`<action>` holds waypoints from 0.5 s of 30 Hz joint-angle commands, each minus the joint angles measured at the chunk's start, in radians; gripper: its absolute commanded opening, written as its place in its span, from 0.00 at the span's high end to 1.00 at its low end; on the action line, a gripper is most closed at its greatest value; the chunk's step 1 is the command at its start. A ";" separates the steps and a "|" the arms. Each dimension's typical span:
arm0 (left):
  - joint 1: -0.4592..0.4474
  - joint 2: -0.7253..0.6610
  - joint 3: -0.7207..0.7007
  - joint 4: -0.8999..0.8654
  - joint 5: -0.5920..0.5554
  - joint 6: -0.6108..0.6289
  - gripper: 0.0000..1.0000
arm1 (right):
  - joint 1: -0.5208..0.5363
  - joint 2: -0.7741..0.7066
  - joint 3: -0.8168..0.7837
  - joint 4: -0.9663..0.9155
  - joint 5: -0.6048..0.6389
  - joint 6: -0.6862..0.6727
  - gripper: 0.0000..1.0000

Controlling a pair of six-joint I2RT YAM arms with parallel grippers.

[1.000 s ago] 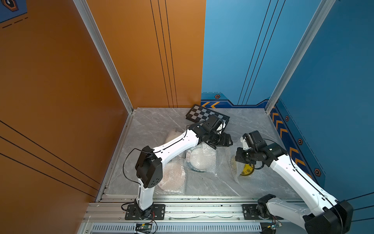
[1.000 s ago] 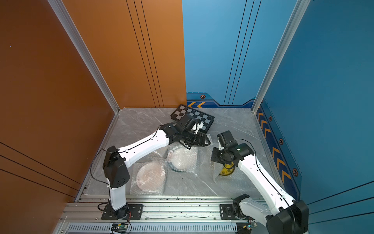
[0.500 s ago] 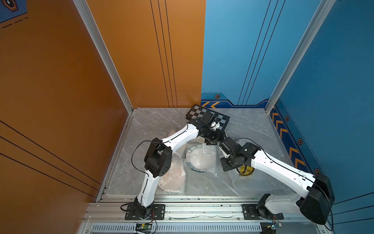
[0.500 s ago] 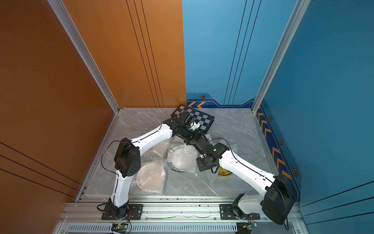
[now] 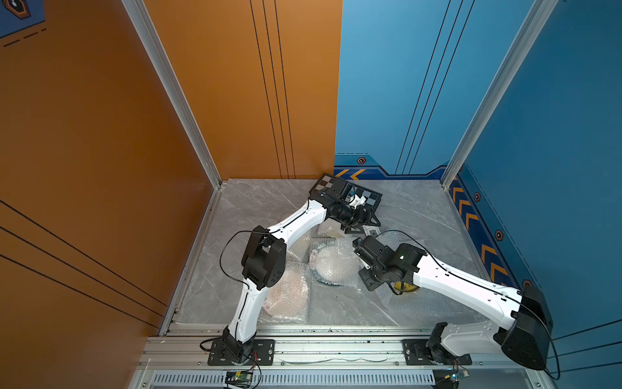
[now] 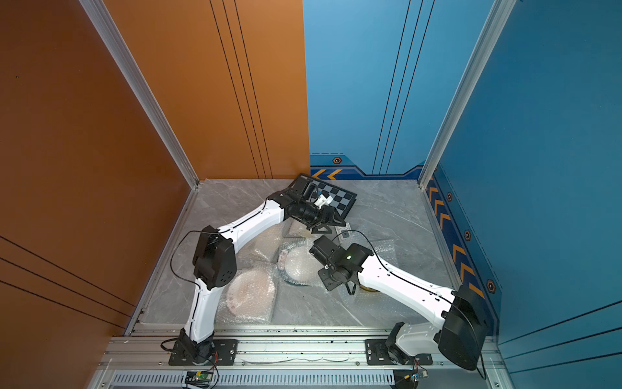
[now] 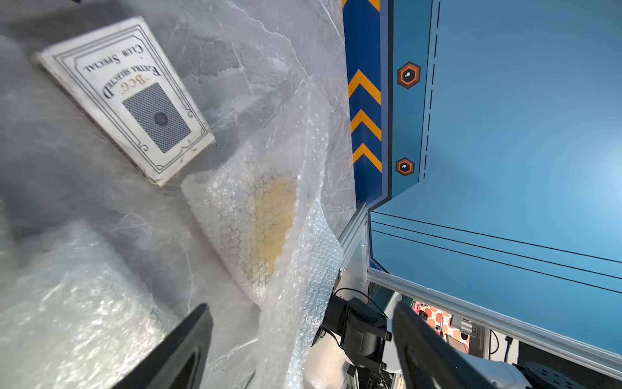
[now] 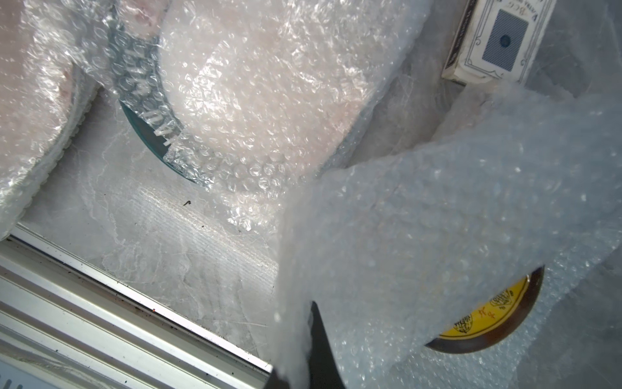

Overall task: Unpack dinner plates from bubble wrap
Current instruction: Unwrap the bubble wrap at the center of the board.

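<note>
Draw the clear crinkly bubble-wrap sheet (image 8: 437,219) clenched in the right fingers (image 8: 321,353) toward 9 o'clock off the round yellow dark-rimmed ceramic plate (image 8: 488,323) at 4 o'clock on the surface (image 5: 420,215), keeping the released left fingers (image 7: 181,347) clear of its rim.

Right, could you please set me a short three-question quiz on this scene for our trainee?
1. True or false: wrap covers part of the yellow plate.
2. The left claw is: A open; B shut on wrap; C shut on a plate.
3. What does the right claw grip?
Key: 1 true; 2 A; 3 the wrap.
</note>
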 commanded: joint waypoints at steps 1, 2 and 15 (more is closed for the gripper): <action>-0.039 0.031 -0.017 -0.009 0.038 0.031 0.15 | 0.033 0.039 0.040 -0.020 0.059 -0.052 0.97; -0.043 0.037 -0.011 -0.029 0.028 0.045 0.15 | 0.045 0.045 0.044 -0.021 0.068 -0.057 0.98; -0.093 0.099 0.022 -0.045 0.035 0.062 0.19 | 0.100 0.100 0.065 -0.032 0.101 -0.074 0.98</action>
